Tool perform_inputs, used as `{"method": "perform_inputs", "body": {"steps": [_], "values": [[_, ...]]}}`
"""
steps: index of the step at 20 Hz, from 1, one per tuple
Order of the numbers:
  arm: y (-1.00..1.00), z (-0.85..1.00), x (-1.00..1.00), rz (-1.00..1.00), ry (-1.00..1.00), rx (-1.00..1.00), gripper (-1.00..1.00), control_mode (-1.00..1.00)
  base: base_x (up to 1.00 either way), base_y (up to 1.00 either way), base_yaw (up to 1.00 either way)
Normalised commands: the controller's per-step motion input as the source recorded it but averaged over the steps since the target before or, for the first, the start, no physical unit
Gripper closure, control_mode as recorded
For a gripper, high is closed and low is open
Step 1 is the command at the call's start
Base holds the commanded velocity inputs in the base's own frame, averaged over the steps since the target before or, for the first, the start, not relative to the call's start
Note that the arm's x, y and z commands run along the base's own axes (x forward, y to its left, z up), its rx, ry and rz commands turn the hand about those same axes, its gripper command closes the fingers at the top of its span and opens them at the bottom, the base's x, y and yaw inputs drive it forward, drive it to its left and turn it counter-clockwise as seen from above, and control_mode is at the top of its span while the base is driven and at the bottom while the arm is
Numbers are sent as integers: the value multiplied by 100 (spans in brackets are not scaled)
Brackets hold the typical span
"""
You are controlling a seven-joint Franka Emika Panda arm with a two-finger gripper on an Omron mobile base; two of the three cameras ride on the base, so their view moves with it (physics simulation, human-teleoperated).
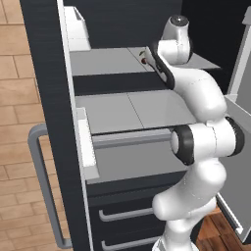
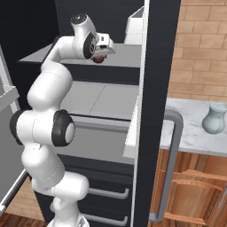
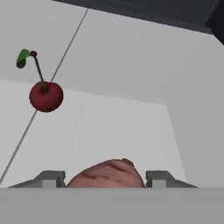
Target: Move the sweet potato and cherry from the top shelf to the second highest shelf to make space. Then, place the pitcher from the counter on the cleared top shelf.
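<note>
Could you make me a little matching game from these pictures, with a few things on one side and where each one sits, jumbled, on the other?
Things:
1. sweet potato
2. cherry
3. pitcher
4. second highest shelf

Places:
A. on the marbled counter, outside the fridge
B. between the fingertips of the tool
C. just below the top shelf, with nothing on it
D. lying on the top shelf, apart from the tool

Pairs: 1-B, 2-D, 3-A, 4-C
</note>
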Motion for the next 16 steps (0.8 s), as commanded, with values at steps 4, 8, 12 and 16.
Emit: {"method": "perform_inputs", "body": {"steps": [4,8,12,16], "values": [[-13,-54,-100,-15,-31,0,100,-100,0,0,0],[-5,-41,-100,-9,-23,0,100,-100,0,0,0],[0,-2,-100,0,2,-3,100,-100,0,0,0],[0,-2,-100,2,14,-9,100,-100,0,0,0]]}}
